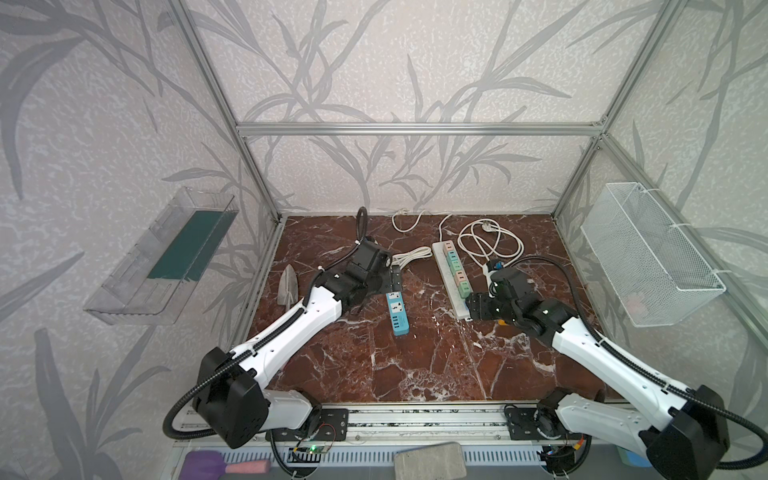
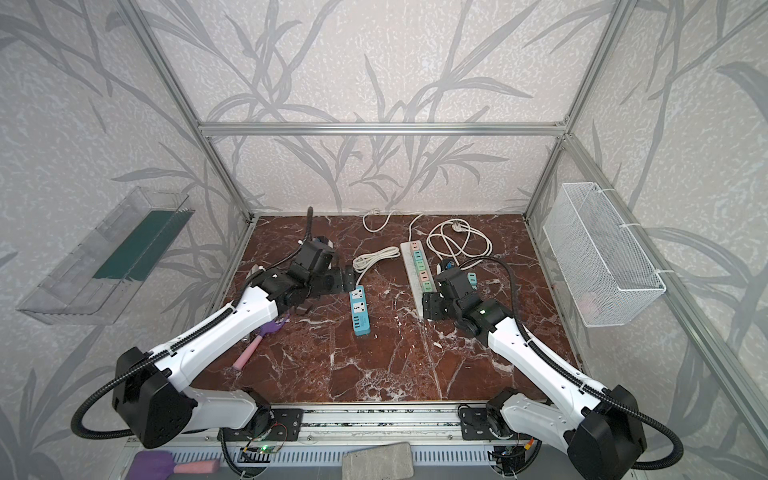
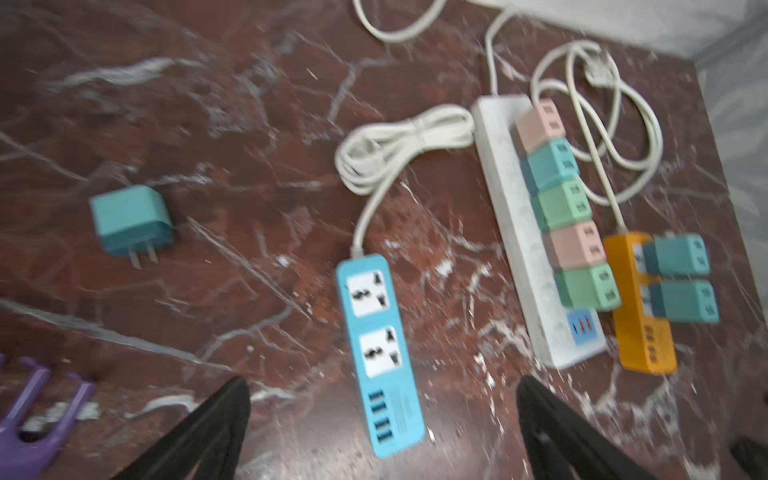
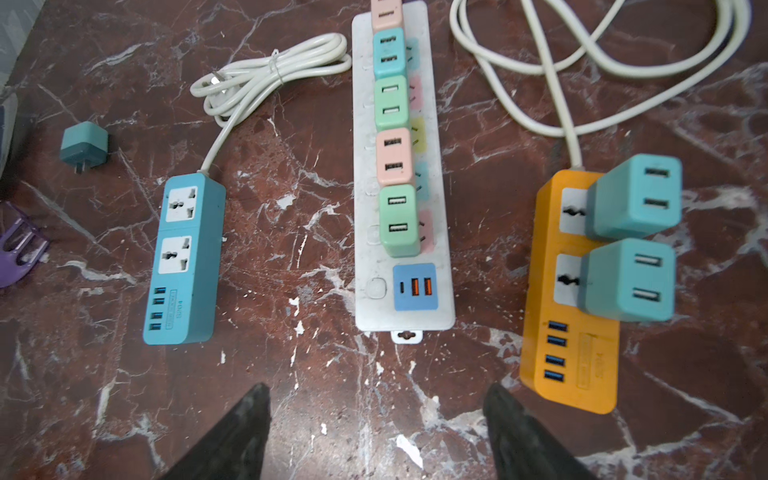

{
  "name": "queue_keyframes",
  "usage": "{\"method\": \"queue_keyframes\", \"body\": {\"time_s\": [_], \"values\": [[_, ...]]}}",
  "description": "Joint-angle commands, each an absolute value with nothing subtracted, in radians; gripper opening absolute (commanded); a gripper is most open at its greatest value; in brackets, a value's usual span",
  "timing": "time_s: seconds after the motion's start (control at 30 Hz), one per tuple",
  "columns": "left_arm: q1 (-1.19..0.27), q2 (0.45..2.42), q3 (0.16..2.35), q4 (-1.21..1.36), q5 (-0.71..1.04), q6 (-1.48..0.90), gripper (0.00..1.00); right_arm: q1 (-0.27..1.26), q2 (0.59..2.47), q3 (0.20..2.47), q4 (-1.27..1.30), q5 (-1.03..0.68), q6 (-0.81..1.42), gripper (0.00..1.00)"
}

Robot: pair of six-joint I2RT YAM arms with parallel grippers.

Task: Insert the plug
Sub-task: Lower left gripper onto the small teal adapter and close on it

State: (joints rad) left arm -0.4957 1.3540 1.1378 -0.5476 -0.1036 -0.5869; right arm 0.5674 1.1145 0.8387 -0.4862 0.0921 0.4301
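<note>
The loose teal plug [image 3: 131, 220] lies on its side on the marbled table [image 3: 216, 108], its two prongs bare; the right wrist view shows it too [image 4: 84, 145]. It is well apart from the blue power strip [image 3: 380, 353], on the side away from the other strips, and nothing touches it. A purple tool [image 3: 37, 415] lies near it.

Both sockets of the blue power strip are empty, and its white cord [image 3: 399, 145] is bundled at its far end. Beyond it lies a long white power strip [image 4: 361, 208] with five adapters plugged in a row: pink, teal, green, pink, green. Next comes an orange power strip [image 4: 557, 332] that carries two teal adapters.

The left pincer [image 3: 382, 380] stands wide open and empty above the table, by the blue power strip [image 1: 397, 311]. The right pincer [image 4: 376, 388] also has its fingers apart with nothing between them, at the near end of the white power strip [image 1: 446, 274].
</note>
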Motion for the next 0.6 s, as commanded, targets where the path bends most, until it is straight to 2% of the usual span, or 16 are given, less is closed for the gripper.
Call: {"method": "queue_keyframes", "body": {"time_s": [0.0, 0.17, 0.33, 0.57], "values": [[-0.352, 1.417, 1.165, -0.546, -0.141, -0.555, 0.99, 0.562, 1.129, 0.849, -0.445, 0.009, 0.434, 0.76], [-0.176, 1.673, 1.339, -0.641, -0.021, -0.558, 0.97, 0.563, 1.127, 0.844, -0.413, -0.006, 0.442, 0.83], [-0.112, 1.958, 1.610, -0.930, -0.171, -0.598, 0.88, 0.563, 1.125, 0.837, -0.416, -0.028, 0.431, 0.85], [-0.112, 2.013, 1.578, -0.938, -0.221, -0.637, 0.84, 0.560, 1.135, 0.819, -0.402, -0.029, 0.413, 0.85]]}}
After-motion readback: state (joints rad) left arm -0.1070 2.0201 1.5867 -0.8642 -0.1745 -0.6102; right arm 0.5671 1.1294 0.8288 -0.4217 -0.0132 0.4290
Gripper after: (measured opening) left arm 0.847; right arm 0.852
